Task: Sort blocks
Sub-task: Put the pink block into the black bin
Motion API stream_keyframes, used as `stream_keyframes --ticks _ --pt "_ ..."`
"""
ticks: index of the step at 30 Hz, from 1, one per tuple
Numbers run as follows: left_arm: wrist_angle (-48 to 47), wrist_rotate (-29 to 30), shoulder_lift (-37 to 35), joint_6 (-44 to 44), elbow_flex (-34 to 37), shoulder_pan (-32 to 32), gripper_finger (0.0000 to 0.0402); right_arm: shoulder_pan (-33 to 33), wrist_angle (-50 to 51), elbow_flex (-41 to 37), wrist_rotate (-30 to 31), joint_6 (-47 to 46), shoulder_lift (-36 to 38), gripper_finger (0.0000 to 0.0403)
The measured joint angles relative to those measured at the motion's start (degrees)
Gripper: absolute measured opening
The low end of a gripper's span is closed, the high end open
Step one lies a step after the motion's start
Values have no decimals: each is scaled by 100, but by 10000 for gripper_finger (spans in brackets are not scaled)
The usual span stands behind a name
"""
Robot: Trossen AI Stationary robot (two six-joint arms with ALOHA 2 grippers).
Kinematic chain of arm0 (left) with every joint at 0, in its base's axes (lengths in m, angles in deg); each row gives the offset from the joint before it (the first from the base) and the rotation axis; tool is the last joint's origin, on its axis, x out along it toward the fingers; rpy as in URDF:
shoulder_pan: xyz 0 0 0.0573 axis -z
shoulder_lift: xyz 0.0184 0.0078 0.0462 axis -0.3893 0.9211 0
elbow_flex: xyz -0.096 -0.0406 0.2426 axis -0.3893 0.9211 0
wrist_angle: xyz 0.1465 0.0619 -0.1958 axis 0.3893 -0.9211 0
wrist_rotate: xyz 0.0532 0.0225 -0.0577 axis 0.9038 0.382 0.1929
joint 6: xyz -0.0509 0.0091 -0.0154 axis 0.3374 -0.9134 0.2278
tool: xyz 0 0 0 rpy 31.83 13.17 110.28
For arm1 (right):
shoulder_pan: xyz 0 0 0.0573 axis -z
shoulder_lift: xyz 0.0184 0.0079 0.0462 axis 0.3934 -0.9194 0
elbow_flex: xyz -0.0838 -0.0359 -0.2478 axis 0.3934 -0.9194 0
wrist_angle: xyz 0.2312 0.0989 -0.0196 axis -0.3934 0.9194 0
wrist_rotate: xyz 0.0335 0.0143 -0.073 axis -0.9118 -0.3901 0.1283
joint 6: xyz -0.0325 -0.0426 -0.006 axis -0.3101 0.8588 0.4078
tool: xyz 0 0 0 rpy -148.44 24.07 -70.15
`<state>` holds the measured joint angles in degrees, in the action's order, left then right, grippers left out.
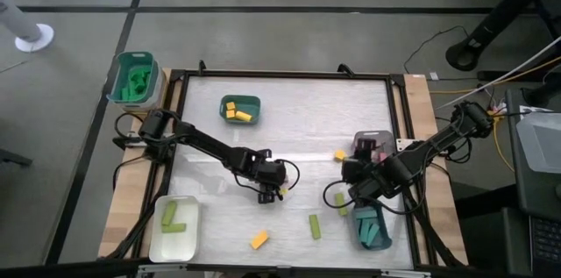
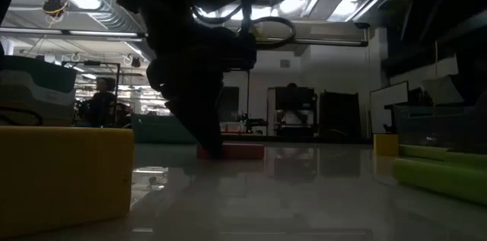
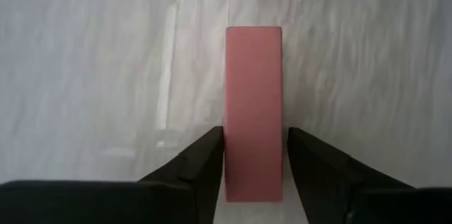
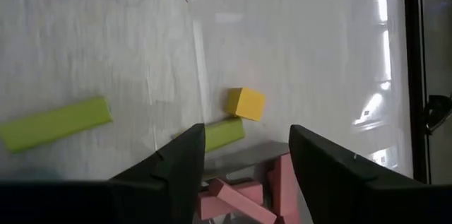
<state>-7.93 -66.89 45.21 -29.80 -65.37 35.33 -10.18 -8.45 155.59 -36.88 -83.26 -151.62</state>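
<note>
Sorting is mostly done (trays hold matching colours): the left gripper (image 3: 256, 155) flanks a pink bar (image 3: 253, 104), the right gripper (image 4: 247, 155) hangs open, and loose lime bars (image 1: 314, 226) and yellow blocks (image 1: 259, 240) remain.

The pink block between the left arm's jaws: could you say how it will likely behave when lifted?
The pink block looks rigid with flat sides, so it should stay put rather than roll. Its smooth faces might slip; the left gripper flanks only one end, so it may tilt.

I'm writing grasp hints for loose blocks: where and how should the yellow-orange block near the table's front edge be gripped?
Grip the yellow-orange block across its two long faces, near its middle, coming straight down from above. It lies flat and askew on the table with open space all round, so turn the gripper to match its slant.
</note>
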Motion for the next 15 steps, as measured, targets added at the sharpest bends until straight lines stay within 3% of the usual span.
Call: stream_keyframes --ticks 6,10,15 --pt "1091 91 37 -297 44 -20 87 0 -16 0 -34 187 0 207" --pt "2092 89 31 -388 29 -139 83 -7 -155 0 -89 184 -2 207" --pt "3118 -765 12 -386 36 -438 83 -7 -984 2 -395 384 -7 207"
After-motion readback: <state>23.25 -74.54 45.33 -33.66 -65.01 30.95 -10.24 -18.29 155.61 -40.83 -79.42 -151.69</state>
